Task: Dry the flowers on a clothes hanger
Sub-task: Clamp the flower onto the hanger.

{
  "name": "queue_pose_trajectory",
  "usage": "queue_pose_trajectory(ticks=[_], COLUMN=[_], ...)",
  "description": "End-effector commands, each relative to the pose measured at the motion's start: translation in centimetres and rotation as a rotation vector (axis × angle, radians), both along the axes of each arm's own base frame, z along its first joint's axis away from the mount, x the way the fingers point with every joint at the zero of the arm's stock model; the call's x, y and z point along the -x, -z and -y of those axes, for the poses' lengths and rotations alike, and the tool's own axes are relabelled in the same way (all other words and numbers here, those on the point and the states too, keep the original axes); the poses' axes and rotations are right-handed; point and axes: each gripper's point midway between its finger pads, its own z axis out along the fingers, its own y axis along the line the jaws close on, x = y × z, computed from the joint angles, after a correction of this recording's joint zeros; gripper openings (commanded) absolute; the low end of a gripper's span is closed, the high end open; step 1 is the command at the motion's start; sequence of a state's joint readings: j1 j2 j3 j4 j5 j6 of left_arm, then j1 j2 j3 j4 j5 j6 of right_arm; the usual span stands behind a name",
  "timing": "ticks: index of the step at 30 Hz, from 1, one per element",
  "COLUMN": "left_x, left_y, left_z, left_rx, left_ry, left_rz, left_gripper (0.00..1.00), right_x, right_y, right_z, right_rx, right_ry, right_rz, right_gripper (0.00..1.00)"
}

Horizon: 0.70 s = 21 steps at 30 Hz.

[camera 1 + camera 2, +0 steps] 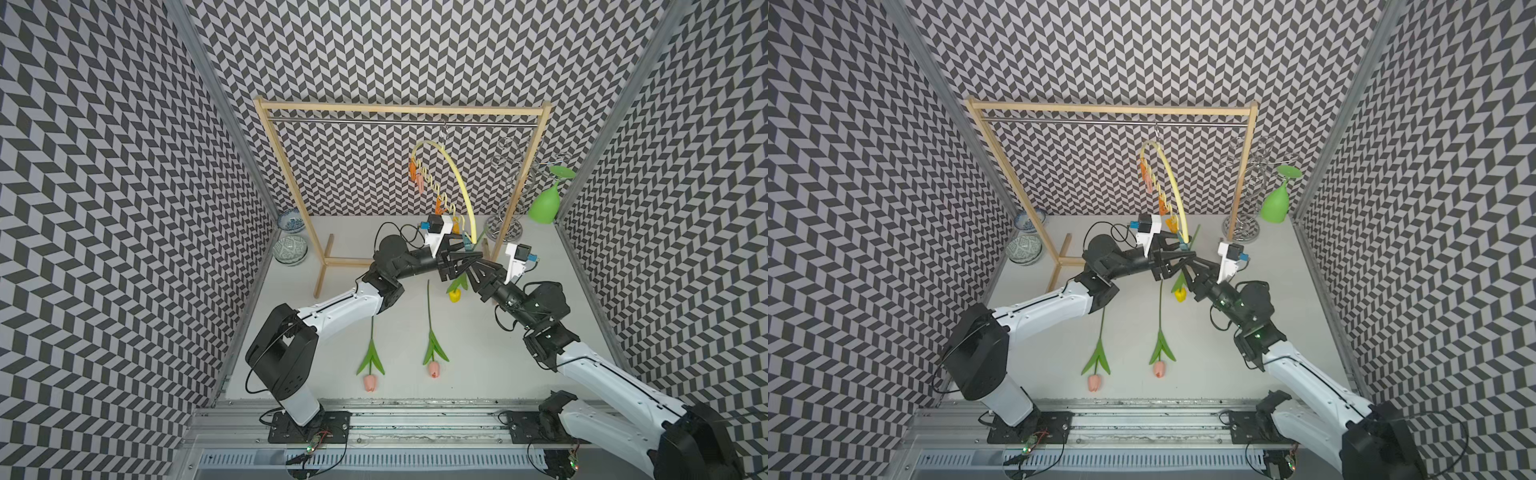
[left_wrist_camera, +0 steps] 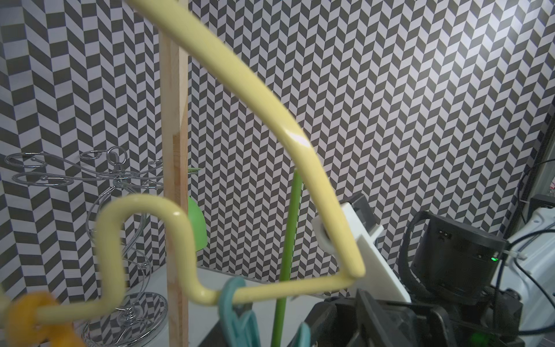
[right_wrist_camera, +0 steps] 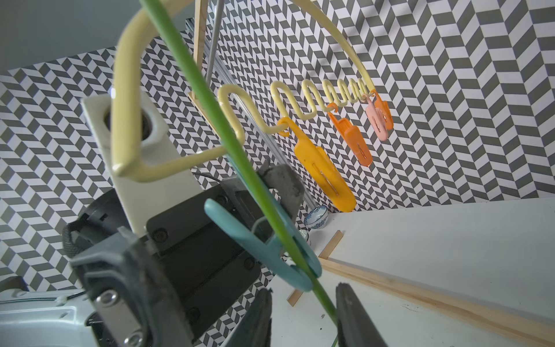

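white table, chevron walls

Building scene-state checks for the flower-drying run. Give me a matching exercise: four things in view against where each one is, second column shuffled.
1. yellow tulip
2. pink tulips
3. green glass
4. clothes hanger

A. hooked on the metal rail
B. lying flat on the table
C. stem through the blue-green peg, head down
D. hanging bowl-down from the wire stand

Pairs: 1-C, 2-B, 3-D, 4-A
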<state>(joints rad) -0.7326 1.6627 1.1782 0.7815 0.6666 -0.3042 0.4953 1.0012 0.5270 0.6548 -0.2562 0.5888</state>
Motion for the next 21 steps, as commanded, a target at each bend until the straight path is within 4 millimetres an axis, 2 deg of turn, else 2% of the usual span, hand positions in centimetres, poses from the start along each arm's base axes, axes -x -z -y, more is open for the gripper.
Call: queue_pose_trajectory(ticks=[1,5,7,9,13,21], left_x=[0.2,-0.1,-0.3,-0.3,0.0,-0.9], left_y=[0.1,0.6,1.0,1.6,2.9,5.9], left_z=[-0.1,-0.3,-0.3,-0.3,-0.7,-2.3], left_rx=[-0.013,-0.046,-0.084,-0.138,-0.219,-0.357], left_ry=[-0.012,-0.046,-0.059,-0.063,-0.075,-0.188], left_rz=[0.013,0.009,-0.005,-0.027,-0.03,-0.061], left_gripper=[0.63,0.73,0.84,1.0,1.0,1.0], right_x=[0.5,0.7,0.7,0.7,0.7,0.8], right_y=[-1.5,-1.6,-1.7,-1.8,-1.8,-1.8], right_z=[0.5,0.8,1.1,1.5,2.2,2.9], right_rx=[-0.01,-0.003,0.002,0.008,0.009,0.051], right_ry=[0.018,0.034,0.049,0.071,0.109,0.144], right_rz=[0.049,0.05,0.05,0.046,0.039,0.024], right_gripper=[0.38,0.39,0.4,0.4,0.4,0.41])
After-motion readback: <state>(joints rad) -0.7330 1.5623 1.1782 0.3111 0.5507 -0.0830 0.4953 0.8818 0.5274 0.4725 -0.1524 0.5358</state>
